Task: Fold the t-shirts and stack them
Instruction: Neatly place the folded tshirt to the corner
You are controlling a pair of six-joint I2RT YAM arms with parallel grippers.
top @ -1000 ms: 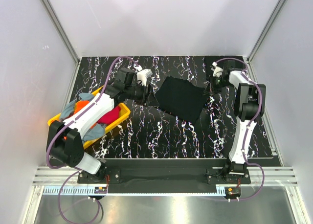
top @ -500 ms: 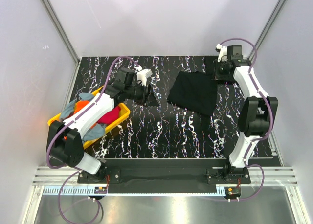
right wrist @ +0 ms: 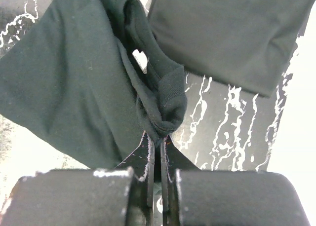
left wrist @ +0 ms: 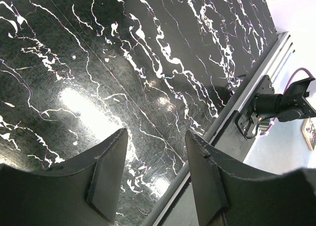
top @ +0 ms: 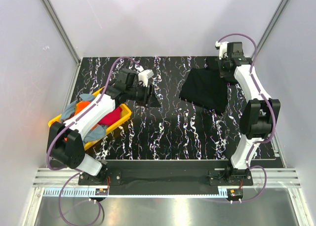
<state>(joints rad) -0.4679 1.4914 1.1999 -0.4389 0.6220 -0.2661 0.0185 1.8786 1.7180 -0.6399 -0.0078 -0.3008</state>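
Bench [top: 168, 132]: black t-shirt [top: 205, 90] bunched nr far right corner; yellow bin [top: 123, 119] of more shirts [top: 111, 116] at left edge. Right gripper [right wrist: 157, 142] clamped tight on collar fold [right wrist: 165, 105]. Thin bite, could slip, or drag fabric off right edge. Left gripper [left wrist: 155, 134] half open, empty.

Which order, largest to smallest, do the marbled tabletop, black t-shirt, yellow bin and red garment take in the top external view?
1. marbled tabletop
2-3. yellow bin and black t-shirt: similar; left arm hides part of the bin, so unranked
4. red garment
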